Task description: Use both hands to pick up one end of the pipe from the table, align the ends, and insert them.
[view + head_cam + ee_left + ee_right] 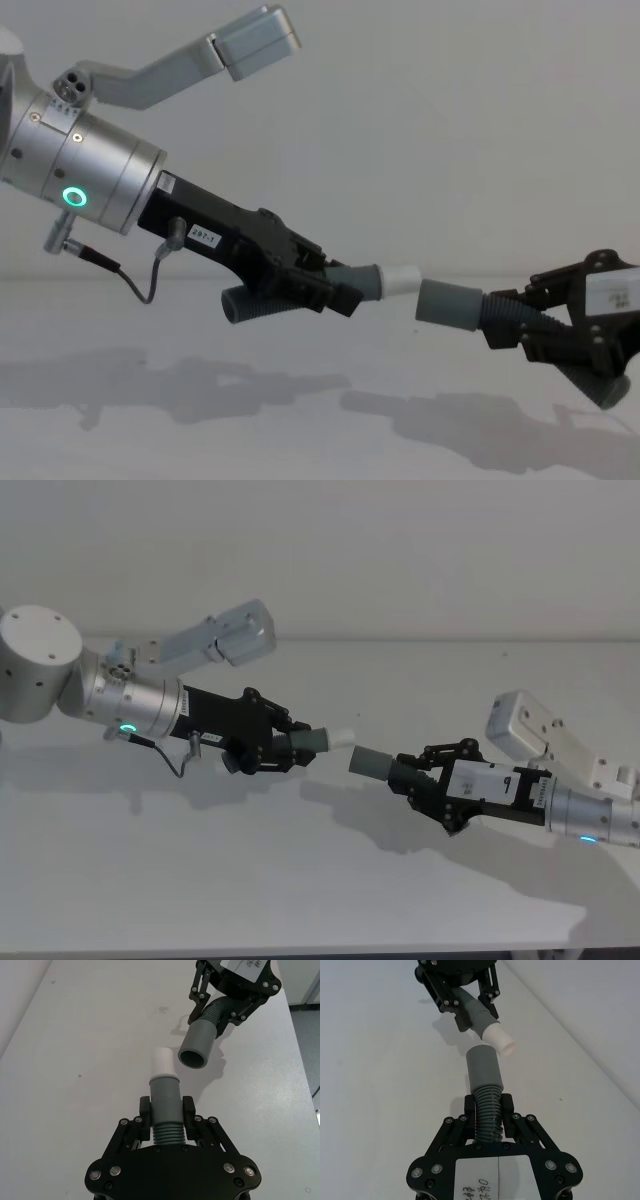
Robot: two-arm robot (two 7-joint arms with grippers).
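The place looked like a robotics lab or test stand, not a home. A wide, plain matte white table (300, 880) served as the work surface, backed by a flat pale grey wall (420, 550). Silver cylindrical robot arms with green glowing rings (90, 170) reached over it, and a strip of smooth blue-grey floor (304, 1040) lay beside the table's edge.

In the head view my left gripper (285, 748) is left of centre, above the table (300, 880), with the left piece (305, 743) in it pointing right. My right gripper (412, 778) is right of centre and slightly lower, its right piece (372, 763) pointing left. The ends face each other mid-frame, just apart.
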